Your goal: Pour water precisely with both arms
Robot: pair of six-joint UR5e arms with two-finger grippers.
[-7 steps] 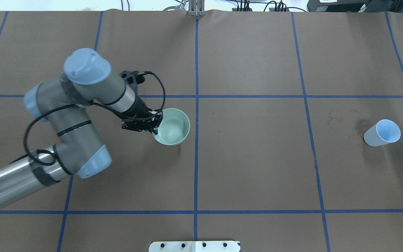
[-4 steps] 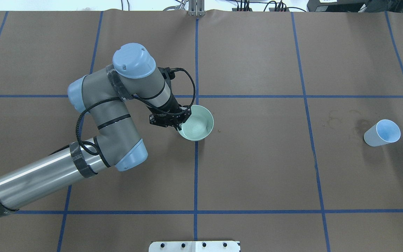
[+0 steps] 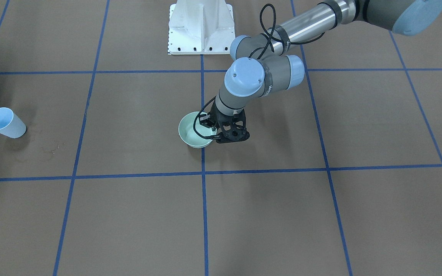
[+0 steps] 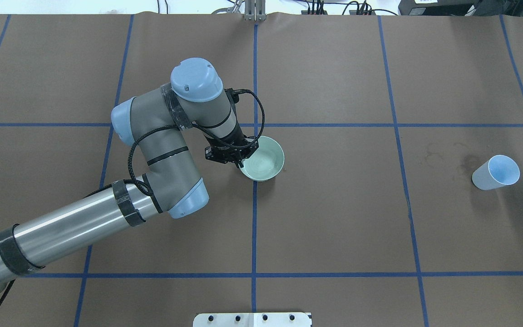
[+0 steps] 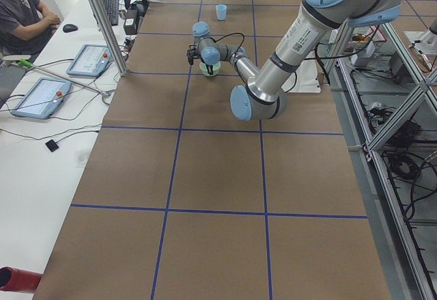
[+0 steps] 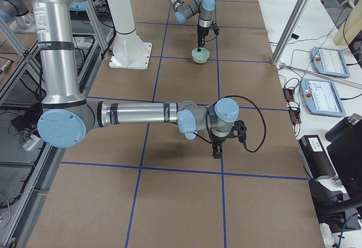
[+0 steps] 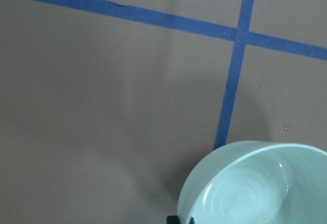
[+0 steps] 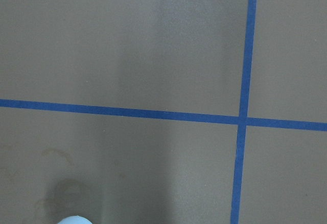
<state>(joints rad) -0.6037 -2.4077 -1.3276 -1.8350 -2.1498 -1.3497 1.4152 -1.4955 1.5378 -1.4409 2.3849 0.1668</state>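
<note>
My left arm (image 4: 161,145) reaches to the table's middle. Its left gripper (image 4: 242,160) is shut on the near-left rim of a pale green bowl (image 4: 263,160), also seen in the front view (image 3: 192,136). The bowl sits over the centre blue tape line, at or just above the table. The bowl looks empty. A light blue cup (image 4: 495,172) stands far right. My right arm (image 6: 141,114) shows best in the right side view. Its right gripper (image 6: 216,151) is open.
Brown paper with a blue tape grid (image 4: 254,227) covers the table. Dried water stains (image 4: 447,156) lie left of the cup. The white pedestal (image 3: 201,27) stands at the robot's side. An operator (image 5: 24,16) and tablets (image 5: 89,59) are beyond the far edge.
My left arm has moved right with the bowl, from left of the centre tape line to over it. The blue cup has not moved.
</note>
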